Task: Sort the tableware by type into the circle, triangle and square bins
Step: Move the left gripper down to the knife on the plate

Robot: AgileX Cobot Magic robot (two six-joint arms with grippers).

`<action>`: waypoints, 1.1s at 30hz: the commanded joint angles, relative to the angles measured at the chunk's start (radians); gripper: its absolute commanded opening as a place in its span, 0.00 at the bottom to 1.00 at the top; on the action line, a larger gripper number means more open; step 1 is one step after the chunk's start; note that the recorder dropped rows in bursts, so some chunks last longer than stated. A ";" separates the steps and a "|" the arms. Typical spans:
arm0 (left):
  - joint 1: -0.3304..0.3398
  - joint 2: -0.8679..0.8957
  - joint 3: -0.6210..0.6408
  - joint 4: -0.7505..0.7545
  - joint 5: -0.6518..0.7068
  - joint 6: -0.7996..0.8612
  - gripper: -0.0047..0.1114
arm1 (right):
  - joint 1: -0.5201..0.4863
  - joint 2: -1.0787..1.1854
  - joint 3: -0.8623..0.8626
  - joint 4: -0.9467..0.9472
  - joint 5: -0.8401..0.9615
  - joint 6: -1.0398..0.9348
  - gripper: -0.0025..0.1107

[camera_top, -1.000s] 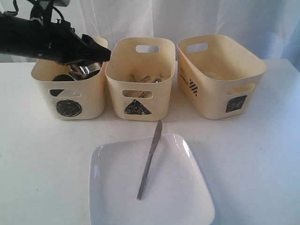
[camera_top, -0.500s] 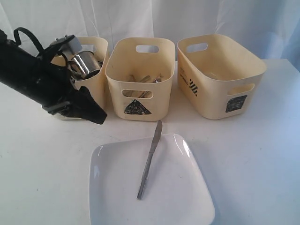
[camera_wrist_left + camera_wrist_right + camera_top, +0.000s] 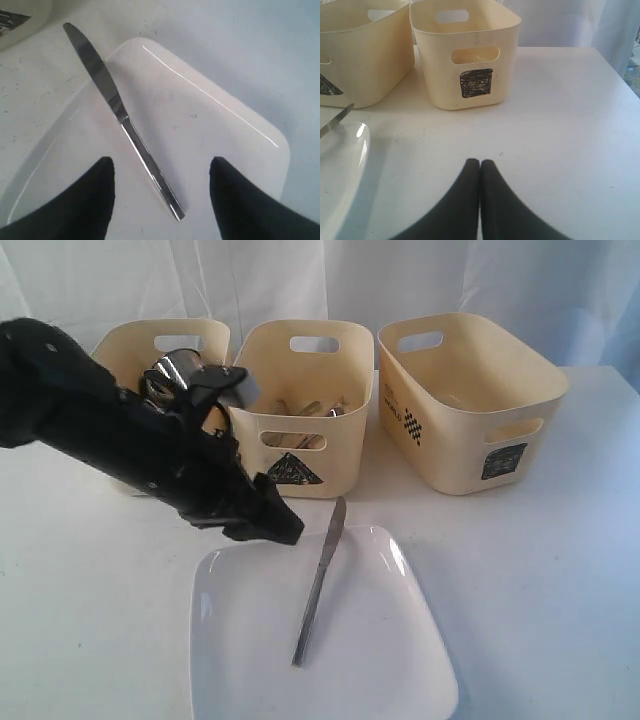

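My right gripper (image 3: 480,163) hangs pressed closed above the table (image 3: 570,130). Beyond it I see the square bin (image 3: 470,60), with the triangle bin (image 3: 365,65) alongside. The tip of a knife (image 3: 335,122) shows by the plate (image 3: 355,150) rim.

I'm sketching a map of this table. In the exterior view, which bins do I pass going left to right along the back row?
The left-hand bin, its mark hidden behind the left arm → triangle bin → square bin.
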 commanded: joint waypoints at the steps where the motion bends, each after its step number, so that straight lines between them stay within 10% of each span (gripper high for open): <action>1: -0.062 0.075 0.006 -0.017 -0.045 0.012 0.56 | -0.007 -0.003 0.006 -0.007 -0.009 0.005 0.02; 33: -0.109 0.285 -0.069 -0.174 -0.203 0.120 0.56 | -0.007 -0.003 0.006 -0.007 -0.009 0.005 0.02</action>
